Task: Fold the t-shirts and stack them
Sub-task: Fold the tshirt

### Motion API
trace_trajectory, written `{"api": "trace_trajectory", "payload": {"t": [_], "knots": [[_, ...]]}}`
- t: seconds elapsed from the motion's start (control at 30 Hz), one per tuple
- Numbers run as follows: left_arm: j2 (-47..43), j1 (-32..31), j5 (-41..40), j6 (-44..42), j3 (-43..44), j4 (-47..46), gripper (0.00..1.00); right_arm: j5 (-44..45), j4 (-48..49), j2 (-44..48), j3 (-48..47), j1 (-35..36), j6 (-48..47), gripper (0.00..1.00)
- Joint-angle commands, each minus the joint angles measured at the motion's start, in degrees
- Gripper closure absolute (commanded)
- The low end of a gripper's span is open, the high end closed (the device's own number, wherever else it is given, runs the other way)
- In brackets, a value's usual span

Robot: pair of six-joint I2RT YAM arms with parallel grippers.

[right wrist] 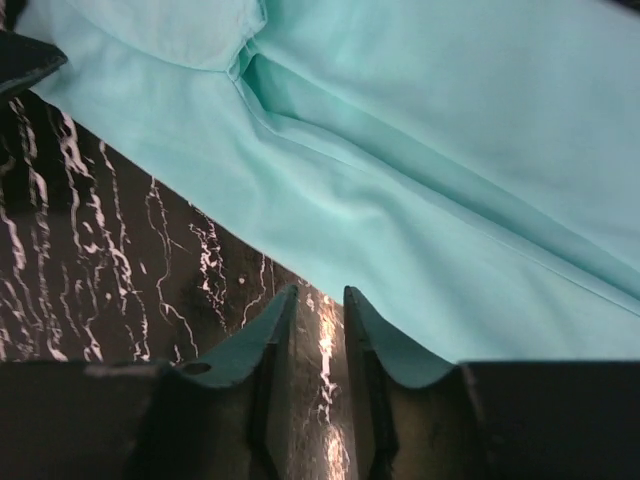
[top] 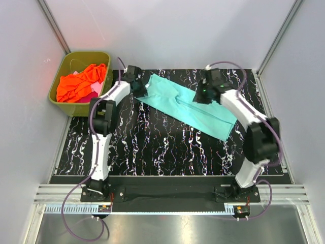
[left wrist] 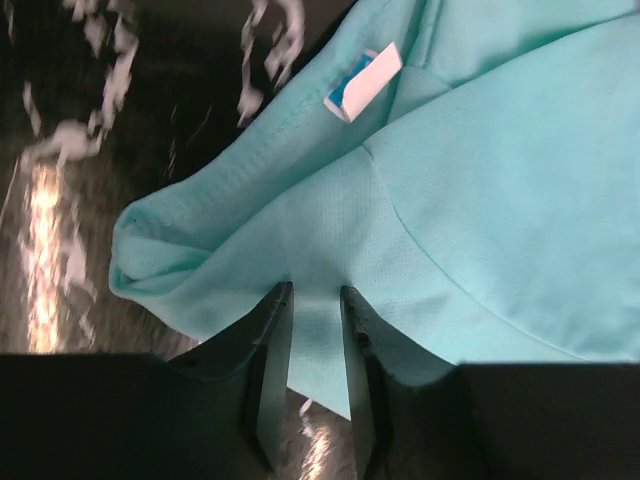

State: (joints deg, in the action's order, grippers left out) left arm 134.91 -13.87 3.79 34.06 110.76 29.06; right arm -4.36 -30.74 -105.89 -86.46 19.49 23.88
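One fine-knit teal t-shirt (top: 188,104) folded long near the far edge of the black marbled bench (top: 152,147), left claw (left wrist: 312,310) and right claw (right wrist: 318,310) parted, empty.

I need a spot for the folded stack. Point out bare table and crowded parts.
Widest bare patch: the near half of the table, bordered by the teal shirt on the far side and the left arm and right arm at its sides. The far left is crowded: the tub holding shirts and the left gripper.
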Motion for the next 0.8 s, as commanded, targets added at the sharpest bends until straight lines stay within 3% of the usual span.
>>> {"api": "trace_trajectory", "payload": {"t": [0.0, 0.23, 0.4, 0.53, 0.77], "knots": [[-1.75, 0.42, 9.12, -0.49, 7.62, -0.67, 0.68, 6.19, -1.86, 12.00, 3.92, -1.64, 0.82, 0.63], [-18.52, -8.97, 8.59, -2.69, -2.20, -4.70, 0.65, 9.19, -6.70, 23.52, 6.47, -2.26, 2.13, 0.59], [-23.55, -18.99, 13.34, 5.03, -16.08, -17.33, 0.72, 11.13, -8.63, 32.92, 9.29, -2.35, 3.98, 0.64], [-20.85, -25.85, 15.72, 10.05, -20.06, -24.92, 0.76, 11.66, -10.13, 38.03, 9.37, -2.43, 4.24, 0.68], [-7.05, -34.73, 16.68, 14.09, -9.43, -26.69, 0.85, 7.70, -10.21, 44.71, 10.34, -2.52, 6.00, 0.71]]}}
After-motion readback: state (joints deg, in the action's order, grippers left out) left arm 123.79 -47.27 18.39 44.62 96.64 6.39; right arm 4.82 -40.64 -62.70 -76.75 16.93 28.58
